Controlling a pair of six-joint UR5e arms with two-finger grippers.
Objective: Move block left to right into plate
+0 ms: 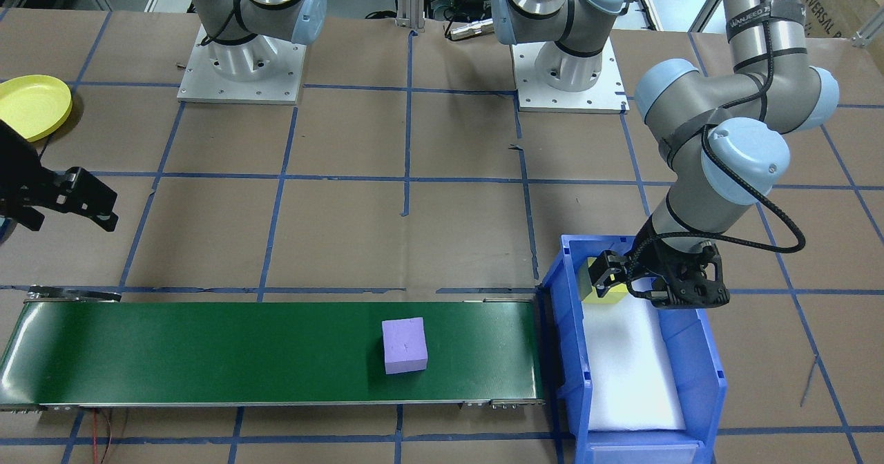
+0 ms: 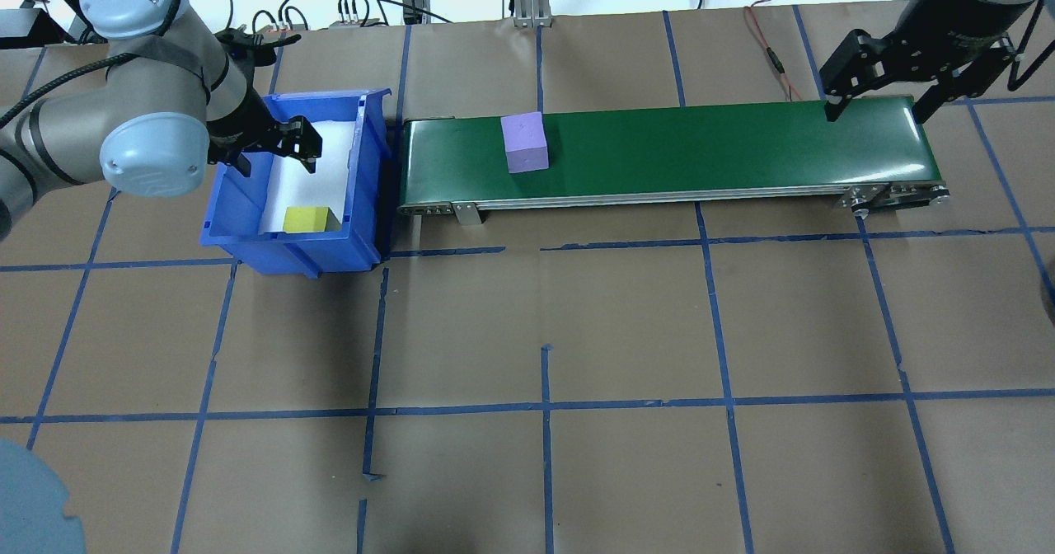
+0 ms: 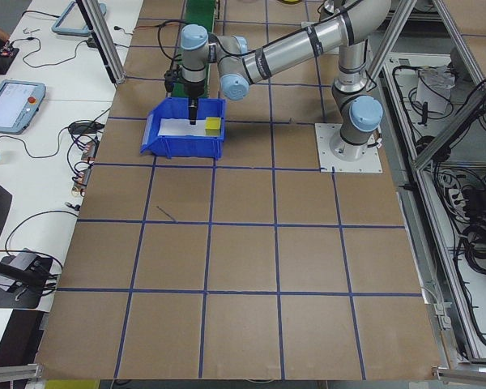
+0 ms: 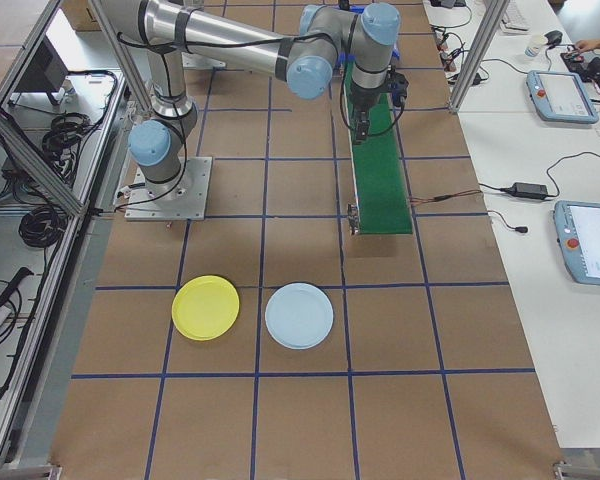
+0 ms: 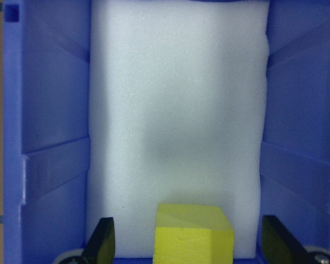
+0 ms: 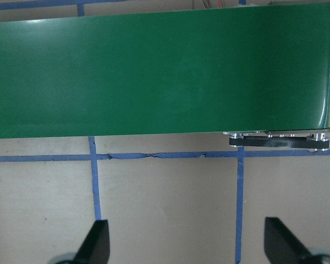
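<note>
Brown table (image 2: 626, 323) — yellow plate (image 1: 31, 106) half cut off.

overhead looks down from behind the robot; front view faces it. side views look along the table from its ends. left wrist camera sits close over the blue bin (image 5: 49, 137), right one over the green belt (image 6: 154, 71); both overhead views share them.

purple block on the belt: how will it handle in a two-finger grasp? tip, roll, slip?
The purple block is a cube sitting flat on the belt, so it probably won't roll or tip. Its flat opposite faces should suit parallel fingers. The matte, slightly dented look suggests foam: likely light, a bit squashy and not slippery.
</note>
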